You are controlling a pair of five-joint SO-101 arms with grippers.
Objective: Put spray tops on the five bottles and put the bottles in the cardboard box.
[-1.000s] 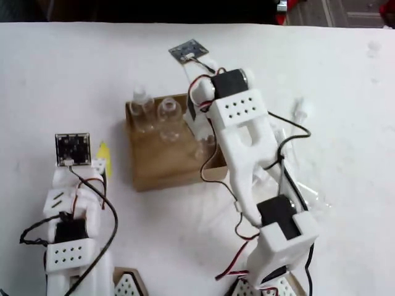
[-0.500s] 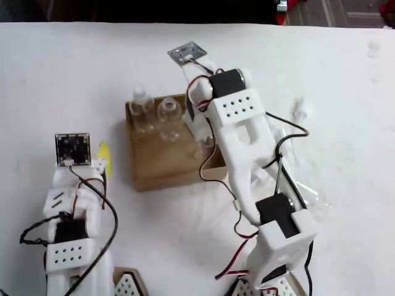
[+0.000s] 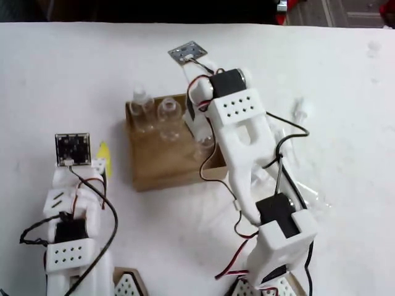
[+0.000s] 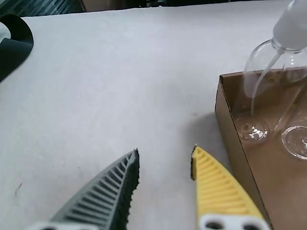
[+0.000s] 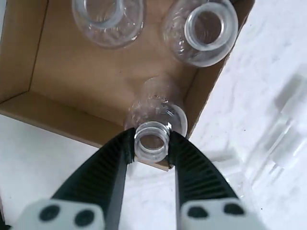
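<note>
Cardboard box [image 3: 154, 166] open-topped on a white table [image 3: 74, 68], with four clear bottles upright inside. Along the box's far wall in the high view, two side by side. In the corner on the side of the left arm [image 3: 71, 228], a capped bottle [image 4: 266, 81] with white spray top and thin dip tube running down to its base. Next to it, an open-necked bottle [image 5: 204, 31], mouth bare. Third, one hidden under the right arm in the high view. Fourth, the held bottle [image 5: 156, 108], just inside the box wall on the side of the right arm [image 3: 241, 142], its mouth likewise bare.

Right gripper [image 5: 151, 143] directly above that wall, black fingers [image 5: 112, 167] drawn narrow and pressed against either side of the held bottle's neck, just under the rim. Contact between bottle base and box floor: cannot tell.

Left gripper [image 4: 165, 158] low over the table just outside the opposite box wall, spread wide and holding nothing. Yellow finger [image 4: 216, 191] nearer the box, grey finger [image 4: 110, 191] farther out, bare table between the tips.

Beyond the right arm, well apart from the box, a small white piece [image 3: 300, 110] lying on the table, too small to name.
</note>
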